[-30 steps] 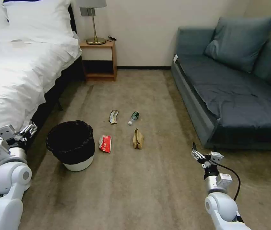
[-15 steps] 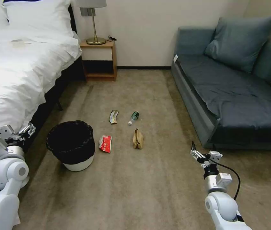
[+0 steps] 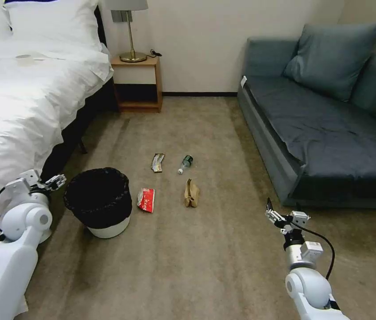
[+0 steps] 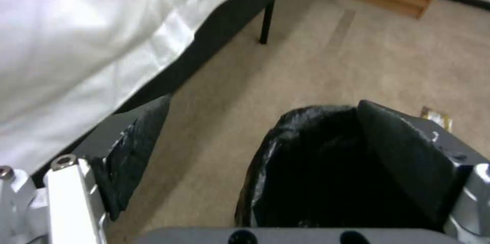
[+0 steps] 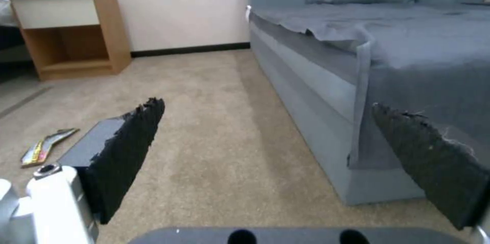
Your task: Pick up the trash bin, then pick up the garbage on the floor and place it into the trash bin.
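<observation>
Trash bin (image 3: 99, 202) beside left tool (image 3: 56, 182)

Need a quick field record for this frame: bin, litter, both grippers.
trash bin: upright on carpet beside bed, not lifted
garbage on floor: red-and-white wrapper, tan paper bag, clear bottle, dark-and-gold wrapper; none in bin
left gripper: open, at the bin's rim on the bed side, one finger over the liner, no grasp
right gripper: open, idle above carpet near sofa
</observation>
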You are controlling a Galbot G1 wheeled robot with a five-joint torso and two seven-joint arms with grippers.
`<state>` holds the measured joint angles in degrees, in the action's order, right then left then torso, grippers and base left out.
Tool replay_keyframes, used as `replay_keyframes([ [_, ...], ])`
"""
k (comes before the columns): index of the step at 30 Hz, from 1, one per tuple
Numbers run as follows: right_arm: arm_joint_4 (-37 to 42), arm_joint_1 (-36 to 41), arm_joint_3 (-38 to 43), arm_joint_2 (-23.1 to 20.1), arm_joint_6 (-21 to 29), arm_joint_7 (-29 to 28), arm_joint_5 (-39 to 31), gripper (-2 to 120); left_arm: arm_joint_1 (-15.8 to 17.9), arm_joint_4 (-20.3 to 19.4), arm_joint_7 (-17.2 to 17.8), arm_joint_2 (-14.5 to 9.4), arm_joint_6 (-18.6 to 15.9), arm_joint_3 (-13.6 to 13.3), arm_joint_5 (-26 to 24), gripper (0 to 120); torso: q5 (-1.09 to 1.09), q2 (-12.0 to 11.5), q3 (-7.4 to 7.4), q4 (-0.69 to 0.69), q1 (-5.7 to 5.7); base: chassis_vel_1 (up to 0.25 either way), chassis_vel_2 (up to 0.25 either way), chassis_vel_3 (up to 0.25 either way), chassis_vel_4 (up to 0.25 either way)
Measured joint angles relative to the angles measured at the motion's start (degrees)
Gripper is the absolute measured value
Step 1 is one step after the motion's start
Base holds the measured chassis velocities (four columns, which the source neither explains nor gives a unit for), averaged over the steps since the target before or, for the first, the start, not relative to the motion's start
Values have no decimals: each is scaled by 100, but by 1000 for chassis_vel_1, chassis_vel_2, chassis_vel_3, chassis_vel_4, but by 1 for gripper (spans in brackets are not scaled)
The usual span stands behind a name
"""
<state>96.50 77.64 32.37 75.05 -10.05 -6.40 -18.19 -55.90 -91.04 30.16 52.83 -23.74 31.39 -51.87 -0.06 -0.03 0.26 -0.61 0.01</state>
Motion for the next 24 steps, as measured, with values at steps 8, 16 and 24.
replay_keyframes([
  [8, -139, -126, -20, 59, -1, 4, -3, 100, 268, 573, -110, -189, -227, -195, 169, 98, 1, 0, 0, 3, 0, 0, 0, 0, 0],
  [16, -185, -197, -54, 130, 0, 30, 23, 100, 674, 1127, -381, -238, -176, -413, 300, 96, -1, 0, 0, 3, 0, 0, 0, 0, 0],
  [24, -203, -224, -65, 161, 0, 57, 39, 100, 893, 1324, -483, -168, -110, -564, 387, 96, 2, 0, 0, 2, 0, 0, 0, 0, 0],
])
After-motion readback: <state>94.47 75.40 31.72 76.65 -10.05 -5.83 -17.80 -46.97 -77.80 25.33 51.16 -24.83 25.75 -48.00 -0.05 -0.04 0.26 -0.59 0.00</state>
